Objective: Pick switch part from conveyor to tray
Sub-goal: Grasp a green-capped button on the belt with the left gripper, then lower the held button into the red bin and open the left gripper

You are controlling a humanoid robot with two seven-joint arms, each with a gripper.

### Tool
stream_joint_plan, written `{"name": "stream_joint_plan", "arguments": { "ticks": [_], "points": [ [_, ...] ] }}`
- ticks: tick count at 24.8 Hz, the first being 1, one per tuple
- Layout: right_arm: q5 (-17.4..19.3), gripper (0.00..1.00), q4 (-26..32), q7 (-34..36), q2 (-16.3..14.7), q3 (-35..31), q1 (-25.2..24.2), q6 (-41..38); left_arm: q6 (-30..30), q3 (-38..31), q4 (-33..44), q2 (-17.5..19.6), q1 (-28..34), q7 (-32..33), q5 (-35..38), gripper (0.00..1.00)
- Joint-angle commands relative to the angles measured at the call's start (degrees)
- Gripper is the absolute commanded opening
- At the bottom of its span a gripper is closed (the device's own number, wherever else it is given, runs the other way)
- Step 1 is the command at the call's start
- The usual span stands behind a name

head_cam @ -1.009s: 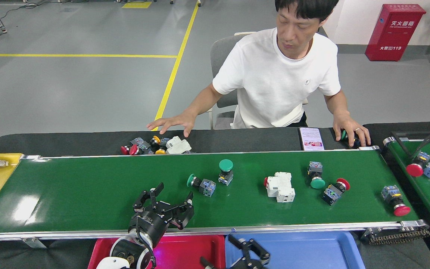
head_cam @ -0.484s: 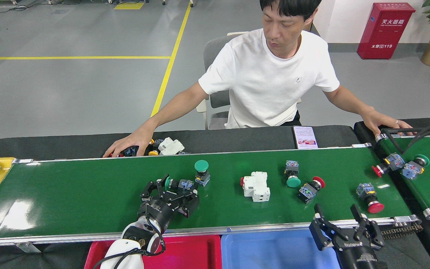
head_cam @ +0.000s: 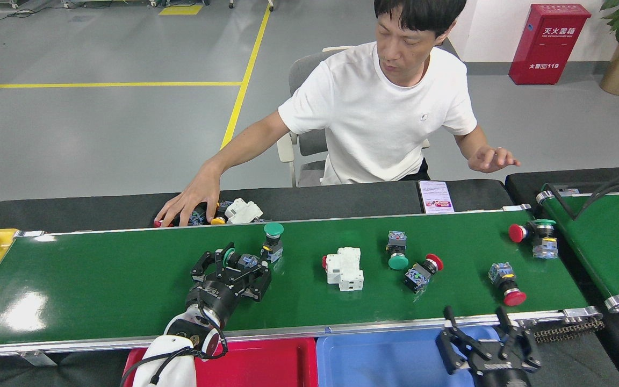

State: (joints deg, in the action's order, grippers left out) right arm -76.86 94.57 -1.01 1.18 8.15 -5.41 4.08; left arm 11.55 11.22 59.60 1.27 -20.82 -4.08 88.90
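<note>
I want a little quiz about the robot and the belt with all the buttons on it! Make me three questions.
1. True or false: the left pincer is around a green-capped switch part lying on the conveyor.
2. Which tray lies below the right pincer: A) the red tray, B) the blue tray?
3. Fill in: the white breaker lies on the ____.

Key: 1 true; 2 B; 3 conveyor.
</note>
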Motion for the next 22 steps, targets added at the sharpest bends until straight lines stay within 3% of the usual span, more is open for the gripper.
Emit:
{"name": "stream_joint_plan", "arguments": {
  "ticks": [1, 5, 9, 15, 16, 17, 18, 19, 20, 22],
  "points": [
    [-1.4, 0.99, -3.0, -2.0, 0.9, 4.0, 3.6, 5.9, 1.4, -0.5, 1.0, 0.3, 0.4, -0.8, -0.3, 0.3],
    [-1.5, 0.99, -11.0, -2.3, 1.2, 10.3, 8.7, 11.0, 3.6, -4.5, 7.7, 1.5, 4.6, -0.8, -2.2, 0.24],
    [-1.4, 0.99, -15.9, -2.4, 2.6, 10.8, 12.7, 13.2, 9.3, -10.4, 20.4, 3.3, 13.5, -0.7, -2.3, 0.24],
    [-1.4, 0.99, -21.6, -2.5, 5.7, 11.2, 19.0, 15.2, 15.7, -15.6, 37.8, 6.1, 35.8, -1.3, -2.2, 0.25],
    [-1.4, 0.99, -21.9, -2.6, 5.8, 11.2, 19.2, 15.3, 15.7, -15.5, 38.7, 6.6, 37.5, -1.5, -2.1, 0.3],
    [-1.4, 0.98, -22.3, -2.6, 6.1, 11.4, 19.4, 15.3, 15.7, -15.2, 38.9, 6.8, 38.8, -1.5, -2.0, 0.46],
    [-1.4, 0.98, -22.9, -2.8, 6.4, 11.7, 19.5, 15.3, 15.5, -15.0, 38.9, 6.6, 39.0, -1.2, -1.9, 0.64],
    [-1.4, 0.97, -23.6, -3.1, 6.7, 12.2, 19.6, 15.3, 15.6, -15.1, 38.7, 6.3, 39.0, -1.1, -1.9, 0.99],
    [-1.4, 0.92, -24.0, -3.7, 6.8, 12.3, 19.8, 15.3, 15.7, -15.1, 38.7, 6.3, 39.0, -1.1, -1.9, 1.0],
    [-1.4, 0.73, -24.0, -6.2, 6.4, 12.5, 20.1, 14.8, 15.6, -15.5, 38.7, 5.8, 39.1, -0.9, -2.3, 1.0]
  ]
}}
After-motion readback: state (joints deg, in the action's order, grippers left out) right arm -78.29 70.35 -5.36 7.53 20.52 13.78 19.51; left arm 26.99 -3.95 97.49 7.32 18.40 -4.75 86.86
